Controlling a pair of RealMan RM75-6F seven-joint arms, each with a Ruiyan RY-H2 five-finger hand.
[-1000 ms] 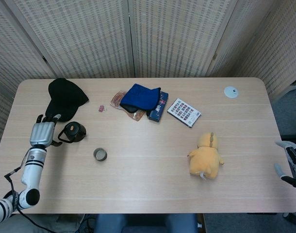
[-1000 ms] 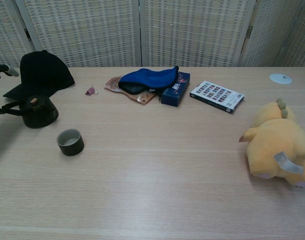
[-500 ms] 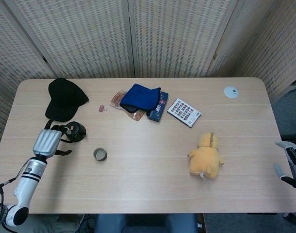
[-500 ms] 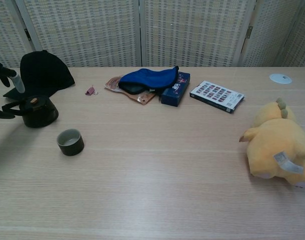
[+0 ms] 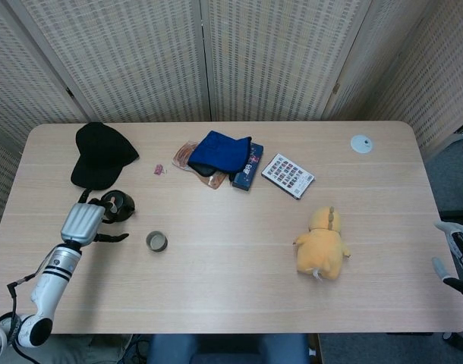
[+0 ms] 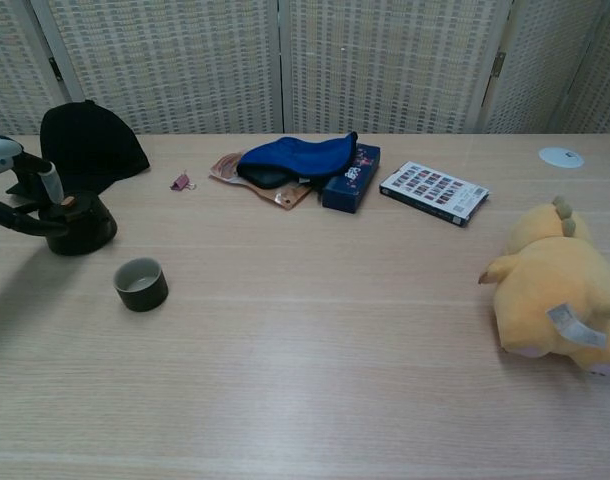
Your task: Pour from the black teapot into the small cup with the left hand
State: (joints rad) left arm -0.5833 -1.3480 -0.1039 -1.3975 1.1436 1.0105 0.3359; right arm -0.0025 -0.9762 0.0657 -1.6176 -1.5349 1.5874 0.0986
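The black teapot point(image 5: 118, 205) stands at the table's left, just in front of a black cap; the chest view shows the same teapot point(image 6: 81, 225). The small dark cup point(image 5: 156, 242) stands upright a little to its front right, also visible as the cup point(image 6: 141, 283) in the chest view. My left hand point(image 5: 83, 224) is right at the teapot's left side, near its handle, fingers spread and holding nothing. In the chest view the left hand point(image 6: 13, 186) has one finger above the pot and the thumb low in front. My right hand point(image 5: 454, 254) hangs off the table's right edge, fingers apart and empty.
A black cap point(image 5: 101, 154) lies behind the teapot. At the middle back are a blue cloth point(image 5: 220, 152) on packets, a dark box point(image 5: 249, 168) and a patterned booklet point(image 5: 288, 175). A yellow plush toy point(image 5: 321, 243) sits at the right, a white disc point(image 5: 361, 143) far right.
My left hand has moved toward the front and right, from beside the cap to close against the teapot's handle side. The teapot, the cup and the right hand have not moved.
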